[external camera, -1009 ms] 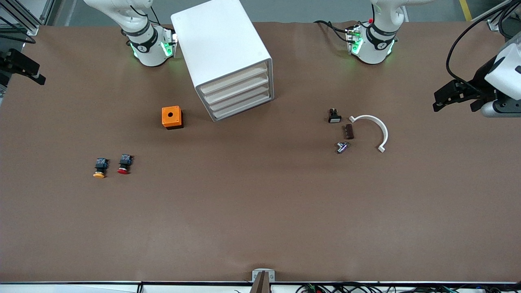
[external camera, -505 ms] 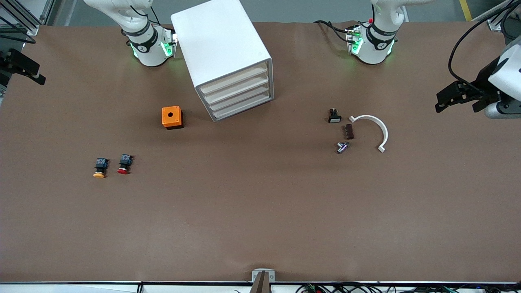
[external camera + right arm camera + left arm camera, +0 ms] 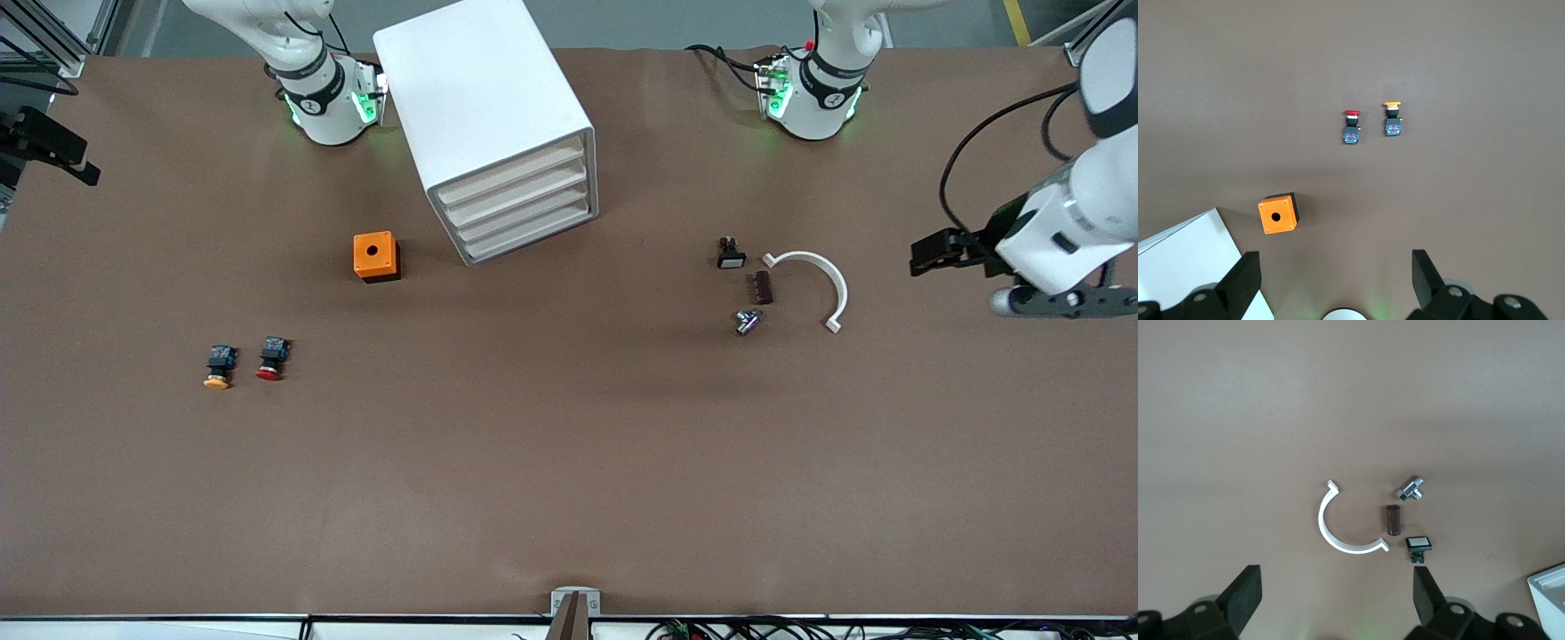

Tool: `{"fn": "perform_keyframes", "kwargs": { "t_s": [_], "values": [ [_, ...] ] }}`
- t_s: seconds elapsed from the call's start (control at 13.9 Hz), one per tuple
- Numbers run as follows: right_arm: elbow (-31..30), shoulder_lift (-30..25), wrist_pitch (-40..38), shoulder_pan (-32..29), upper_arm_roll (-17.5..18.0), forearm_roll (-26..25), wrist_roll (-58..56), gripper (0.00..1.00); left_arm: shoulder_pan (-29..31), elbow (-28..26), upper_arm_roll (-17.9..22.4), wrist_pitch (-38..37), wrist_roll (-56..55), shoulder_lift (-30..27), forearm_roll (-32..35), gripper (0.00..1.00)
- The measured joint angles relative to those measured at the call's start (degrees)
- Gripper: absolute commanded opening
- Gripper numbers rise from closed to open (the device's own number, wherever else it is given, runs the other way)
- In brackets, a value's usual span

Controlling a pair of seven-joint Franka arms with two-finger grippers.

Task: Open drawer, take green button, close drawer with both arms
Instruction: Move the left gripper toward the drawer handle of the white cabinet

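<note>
Displaced lower within the frame's right edge, the left gripper [image 3: 925, 255] was found released over bare table, the drawer [image 3: 532, 240] unopened, while the right gripper [image 3: 1335, 283], likewise released, waited.

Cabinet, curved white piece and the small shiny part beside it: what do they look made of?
The cabinet looks like smooth white plastic or painted sheet, its matte shell showing no seams; its drawer fronts are cream. The curved white piece looks like moulded plastic: thin, uniform, matte. The small shiny part is probably metal, given its bright silvery glints.
</note>
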Motion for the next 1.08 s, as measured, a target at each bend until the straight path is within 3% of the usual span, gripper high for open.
{"fn": "perform_keyframes", "kwargs": {
  "t_s": [0.58,1.08],
  "values": [
    [-0.02,0.0,-0.01,0.0,0.0,0.0,0.0,1.0,-4.16,0.18,-0.16,0.04,-9.97,7.28,-13.77,1.0],
    [-0.06,0.0,-0.03,0.01,-0.02,0.0,0.0,1.0,-20.7,4.11,-0.63,3.19,-36.11,16.28,-14.42,1.0]
  ]
}}
